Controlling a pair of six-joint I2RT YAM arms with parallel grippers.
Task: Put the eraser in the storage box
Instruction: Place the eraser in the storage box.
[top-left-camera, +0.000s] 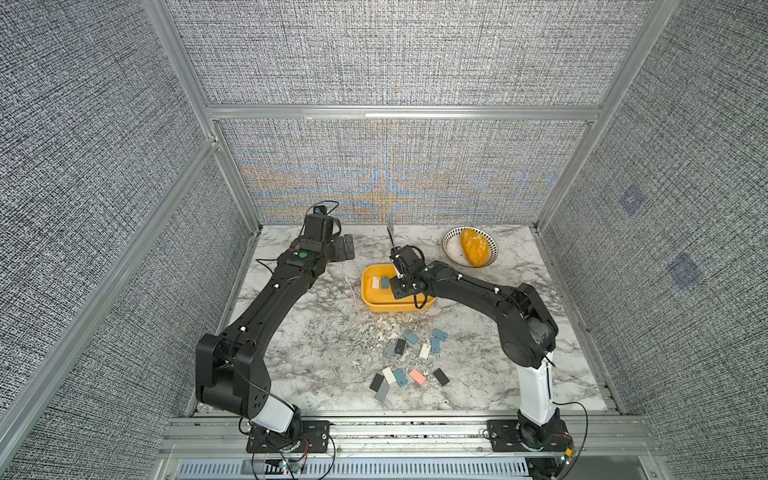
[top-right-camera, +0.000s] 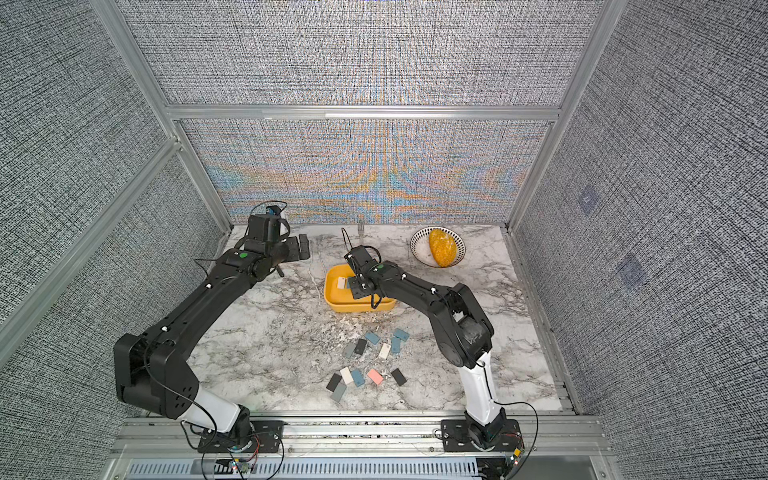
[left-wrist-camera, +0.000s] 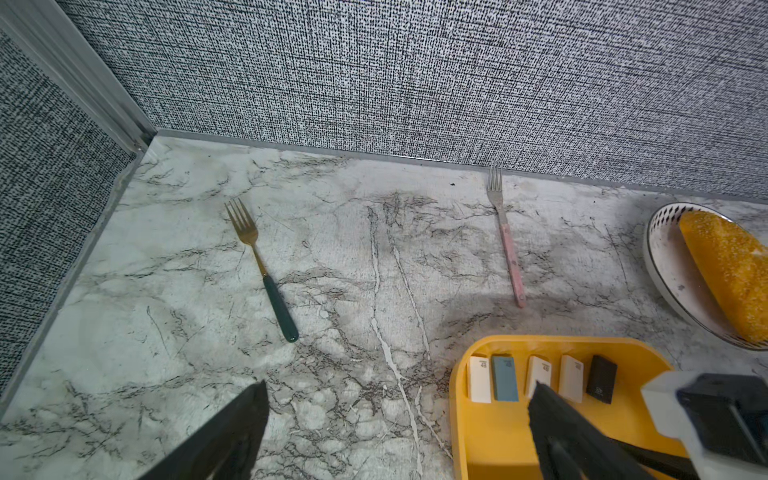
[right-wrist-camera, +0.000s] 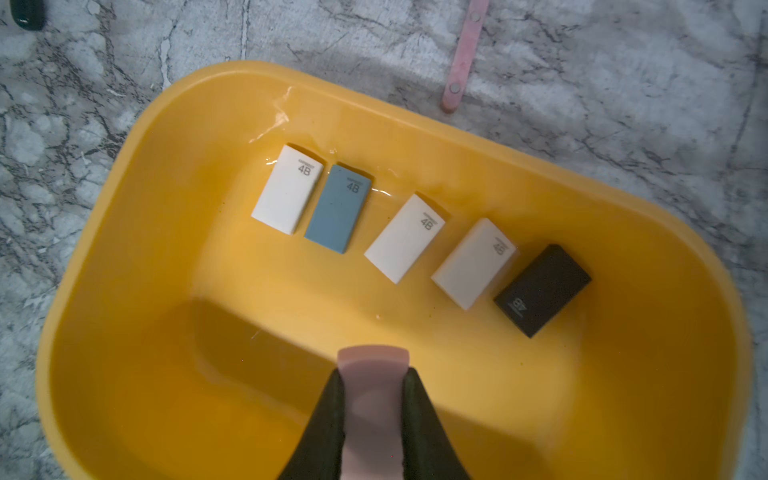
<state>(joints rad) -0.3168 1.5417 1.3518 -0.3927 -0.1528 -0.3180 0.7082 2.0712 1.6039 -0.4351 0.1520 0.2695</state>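
The storage box (top-left-camera: 370, 300) (top-right-camera: 332, 300) is a shallow yellow tub in the middle of the marble table. Along its far wall lie several erasers in a row: white (right-wrist-camera: 286, 189), blue (right-wrist-camera: 338, 208) and black (right-wrist-camera: 542, 291) ones. My right gripper (right-wrist-camera: 373, 374) (top-left-camera: 400, 286) hangs over the box's near half, shut on a pink eraser (right-wrist-camera: 373, 358) whose end sticks out past the fingertips. My left gripper (left-wrist-camera: 399, 386) (top-left-camera: 349, 247) is open and holds nothing, high over the table at the back left, beside the box (left-wrist-camera: 461, 374).
Several loose erasers (top-left-camera: 409, 361) lie scattered in front of the box, one pink (top-left-camera: 417, 376). A white bowl (top-left-camera: 451, 246) with a yellow lump (top-left-camera: 473, 247) stands at the back right. A green-handled fork (left-wrist-camera: 282, 307) and a pink-handled fork (left-wrist-camera: 513, 266) lie near the back wall.
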